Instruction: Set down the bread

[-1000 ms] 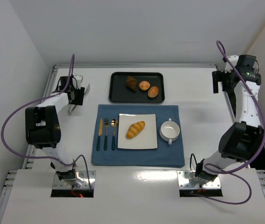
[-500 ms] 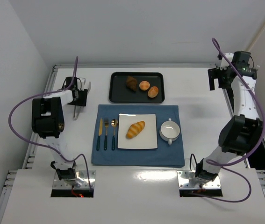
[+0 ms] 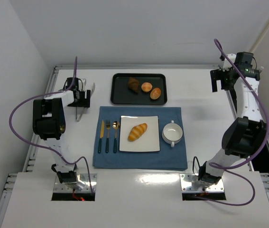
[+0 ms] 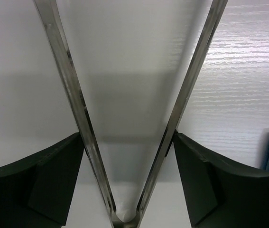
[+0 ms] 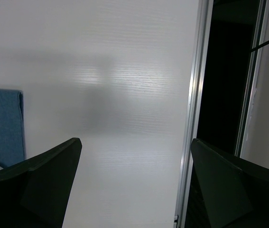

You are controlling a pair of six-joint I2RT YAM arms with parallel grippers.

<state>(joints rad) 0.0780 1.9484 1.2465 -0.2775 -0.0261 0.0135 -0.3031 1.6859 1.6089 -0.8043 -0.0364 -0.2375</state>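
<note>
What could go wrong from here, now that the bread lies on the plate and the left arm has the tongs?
1. The tongs sit between the left gripper's fingers near their hinge; a loosening grip might let them spring out and skid.
2. The bread lies diagonally on the plate, near its middle; any sweep with the tongs could nudge it off.

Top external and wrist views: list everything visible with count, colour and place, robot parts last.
bread: one, golden-yellow, on the plate
plate: one, white, on the cloth
cloth: one, blue, table centre
knife, fork, spoon: one each, dark handles, left of plate
bowl: one, white, right of plate
tray: one, black, behind the cloth
pastry: one, dark brown, on tray
buns: two, orange-brown, on tray
tongs: one, silver, held at far left
left gripper: one, black, jaws on the tongs
right gripper: one, black, jaws open, empty, far right
</note>
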